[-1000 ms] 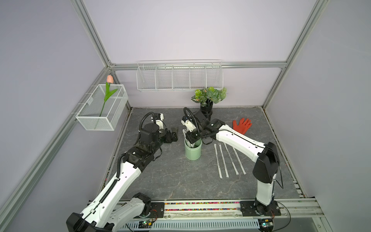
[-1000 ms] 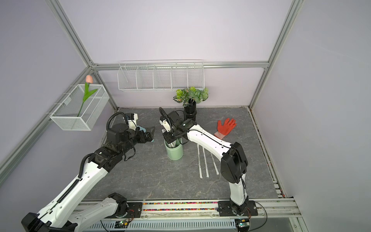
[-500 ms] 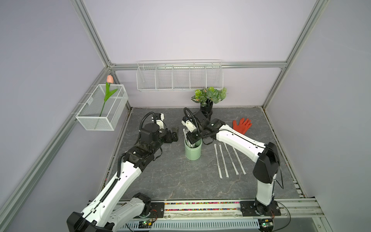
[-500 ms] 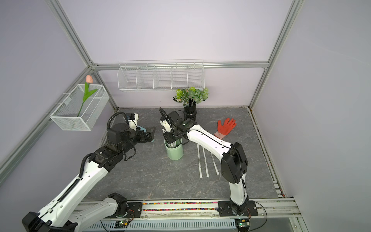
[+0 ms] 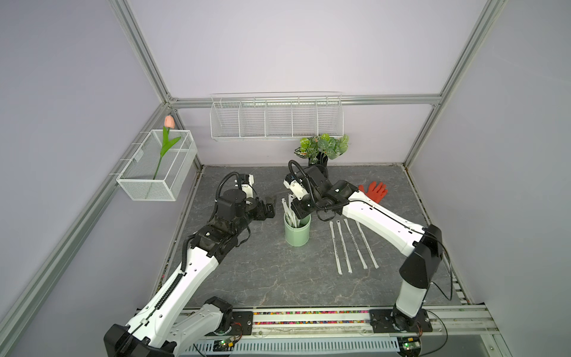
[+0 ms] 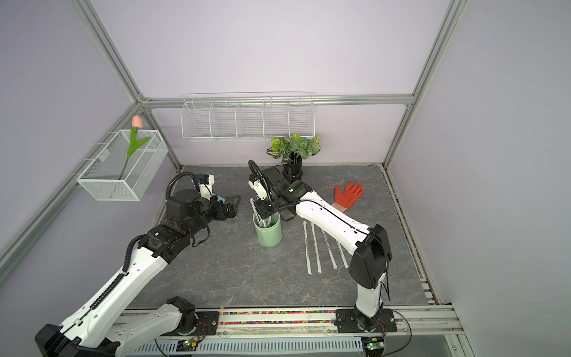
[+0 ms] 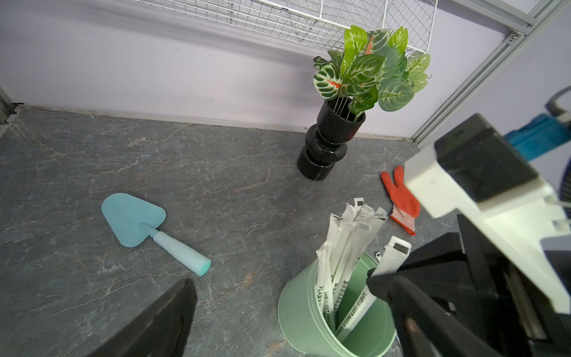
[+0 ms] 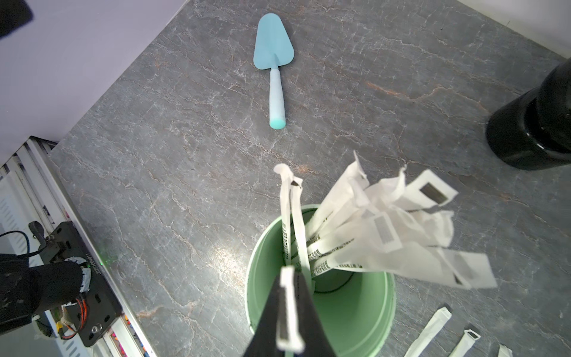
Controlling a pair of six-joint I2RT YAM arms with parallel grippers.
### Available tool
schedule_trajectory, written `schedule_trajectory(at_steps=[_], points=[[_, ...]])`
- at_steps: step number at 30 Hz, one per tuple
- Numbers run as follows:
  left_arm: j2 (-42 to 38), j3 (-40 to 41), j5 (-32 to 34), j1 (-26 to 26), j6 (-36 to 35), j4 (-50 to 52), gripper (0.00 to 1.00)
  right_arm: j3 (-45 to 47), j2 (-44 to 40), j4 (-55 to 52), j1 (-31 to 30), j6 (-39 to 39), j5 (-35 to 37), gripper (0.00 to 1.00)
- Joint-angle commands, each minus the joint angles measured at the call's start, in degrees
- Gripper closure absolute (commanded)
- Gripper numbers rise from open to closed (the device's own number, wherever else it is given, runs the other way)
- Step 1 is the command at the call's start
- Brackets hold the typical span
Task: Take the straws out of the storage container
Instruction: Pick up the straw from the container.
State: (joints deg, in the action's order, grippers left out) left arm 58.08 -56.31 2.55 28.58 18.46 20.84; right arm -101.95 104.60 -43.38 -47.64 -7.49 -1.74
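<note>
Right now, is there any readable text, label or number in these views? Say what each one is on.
"PLA": start of the dark print on one straw wrapper standing in the mint-green cup; the rest of that line is blurred.
Print on the other straws: too blurred to read.
Code on the white label on a black motor, right wrist view: too small to read.
Mark on the left arm's white wrist casing: too small to read.

Right end effector [image 8: 289,287] pinches a straw [image 8: 289,312] from above; left end effector [image 5: 272,207] hovers wide open.
</note>
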Motion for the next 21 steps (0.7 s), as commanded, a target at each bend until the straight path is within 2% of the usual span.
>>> schedule_trajectory(at_steps=[1,21], points=[[0.28,0.11,-0.84,0.31,0.79,-0.87,0.00,-0.75,-2.27,-2.19,-0.18,0.90,0.37,0.91],[1.30,-0.32,-2.47,0.32,0.67,-0.85,0.00,-3.82,-8.64,-4.39,1.99,1.95,-0.18,0.91]])
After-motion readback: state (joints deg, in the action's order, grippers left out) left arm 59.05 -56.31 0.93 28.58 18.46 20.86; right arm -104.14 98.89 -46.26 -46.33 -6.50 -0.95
